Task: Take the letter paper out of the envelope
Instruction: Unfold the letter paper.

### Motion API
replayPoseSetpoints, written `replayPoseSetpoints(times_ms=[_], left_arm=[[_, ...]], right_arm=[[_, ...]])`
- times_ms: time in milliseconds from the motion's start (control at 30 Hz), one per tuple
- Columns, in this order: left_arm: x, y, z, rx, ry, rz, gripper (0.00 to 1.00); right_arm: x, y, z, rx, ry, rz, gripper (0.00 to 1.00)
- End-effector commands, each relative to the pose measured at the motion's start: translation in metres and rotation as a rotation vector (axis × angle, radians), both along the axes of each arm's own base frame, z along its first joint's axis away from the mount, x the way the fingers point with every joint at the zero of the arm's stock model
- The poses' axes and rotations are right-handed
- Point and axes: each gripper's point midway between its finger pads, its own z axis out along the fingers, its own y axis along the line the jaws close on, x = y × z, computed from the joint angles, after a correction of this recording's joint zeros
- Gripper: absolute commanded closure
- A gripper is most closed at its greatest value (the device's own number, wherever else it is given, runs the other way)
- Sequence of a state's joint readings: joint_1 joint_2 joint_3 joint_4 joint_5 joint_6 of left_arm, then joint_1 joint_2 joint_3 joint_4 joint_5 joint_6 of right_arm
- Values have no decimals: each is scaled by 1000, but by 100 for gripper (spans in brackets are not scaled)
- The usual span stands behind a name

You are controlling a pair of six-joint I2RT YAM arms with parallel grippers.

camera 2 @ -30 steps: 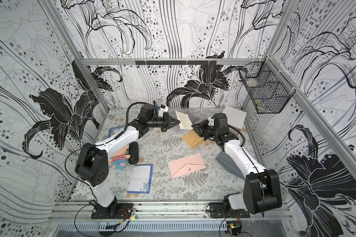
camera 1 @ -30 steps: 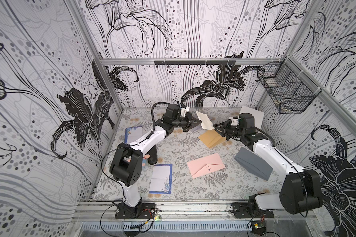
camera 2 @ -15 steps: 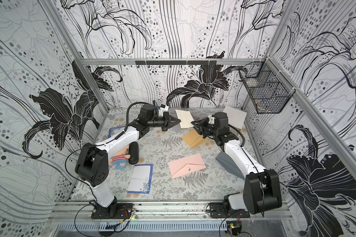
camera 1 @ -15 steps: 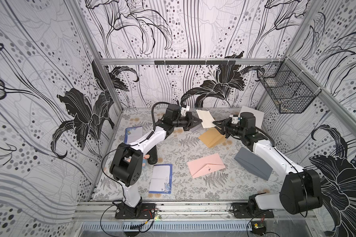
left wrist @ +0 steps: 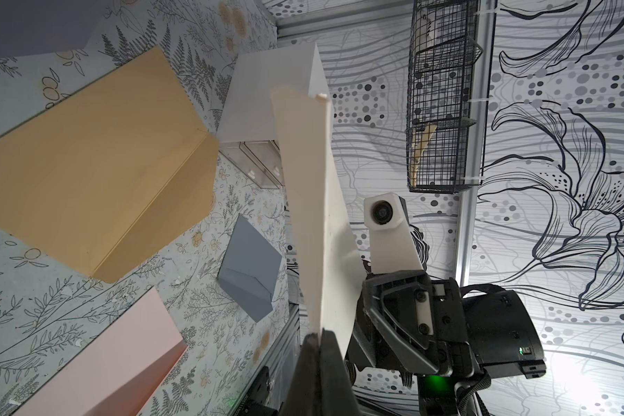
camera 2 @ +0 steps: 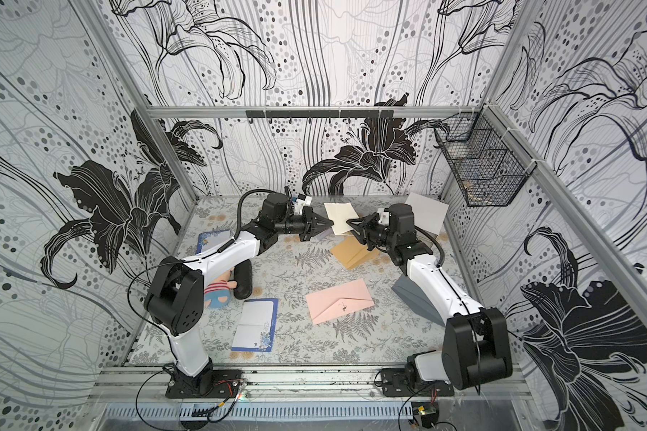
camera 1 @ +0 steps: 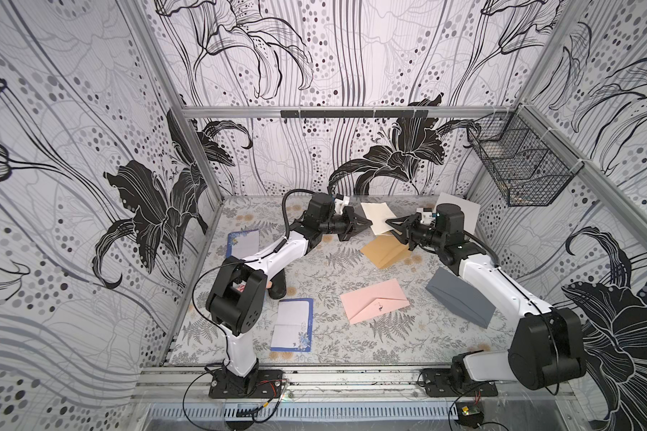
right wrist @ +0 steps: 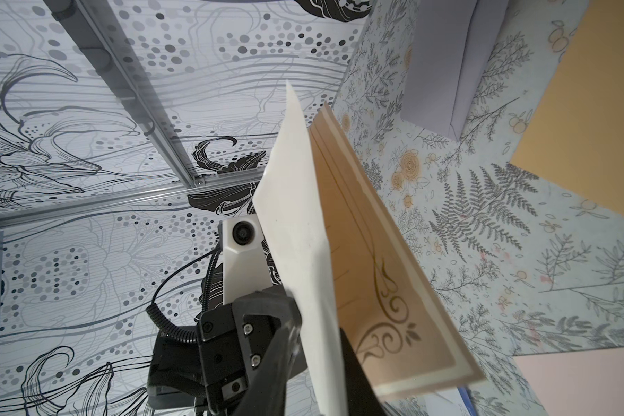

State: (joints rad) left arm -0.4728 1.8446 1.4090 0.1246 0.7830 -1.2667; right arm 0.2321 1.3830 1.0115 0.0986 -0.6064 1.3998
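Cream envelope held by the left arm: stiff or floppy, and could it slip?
Probably fairly stiff: the cream envelope spans straight, without sagging, between the left fingers and right fingers. Likely light and thin, so a loose pinch might let it slip.

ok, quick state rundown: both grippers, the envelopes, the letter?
left gripper: shut on cream envelope.
right gripper: part open at the cream envelope's opposite edge.
cream envelope: held off the table by the left gripper.
letter paper: tan sheet showing alongside the envelope; not clearly free.
pink envelope: flat on table, flap down.
kraft envelope: lying on table, ungripped.
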Motion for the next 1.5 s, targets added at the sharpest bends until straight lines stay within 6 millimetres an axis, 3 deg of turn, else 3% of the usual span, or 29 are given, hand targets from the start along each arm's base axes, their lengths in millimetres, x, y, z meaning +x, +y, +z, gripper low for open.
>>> replayPoseSetpoints(times_ms=[0, 467, 767, 833, 933, 1000, 1100, 1167, 1300, 1467], left_arm=[[9, -1, 13, -38, -53, 49, 100], [6, -9, 13, -52, -32, 99, 100], [7, -14, 20, -96, -26, 122, 100], [7, -16, 21, -104, -25, 121, 100], [6, -17, 23, -111, -26, 120, 100], [5, -16, 25, -110, -23, 118, 100], [9, 0, 35, -94, -39, 154, 71], [14, 19, 47, -67, -65, 202, 57], [26, 55, 60, -22, -43, 275, 44], [31, 83, 59, 59, 34, 302, 36]], right_arm=[[1, 8, 13, 17, -34, 16, 76], [7, 14, 24, 19, -68, 4, 76], [5, 20, 17, 9, -53, 14, 77], [5, 22, 14, -2, -44, 21, 81], [5, 22, 11, -28, -40, 24, 98], [4, 21, 9, -82, -46, 39, 100], [0, 14, 12, -263, -78, 89, 100], [-3, 5, 19, -411, -136, 119, 100], [-4, -13, 37, -731, -323, 170, 100], [-7, -21, 63, -1131, -755, 180, 100]])
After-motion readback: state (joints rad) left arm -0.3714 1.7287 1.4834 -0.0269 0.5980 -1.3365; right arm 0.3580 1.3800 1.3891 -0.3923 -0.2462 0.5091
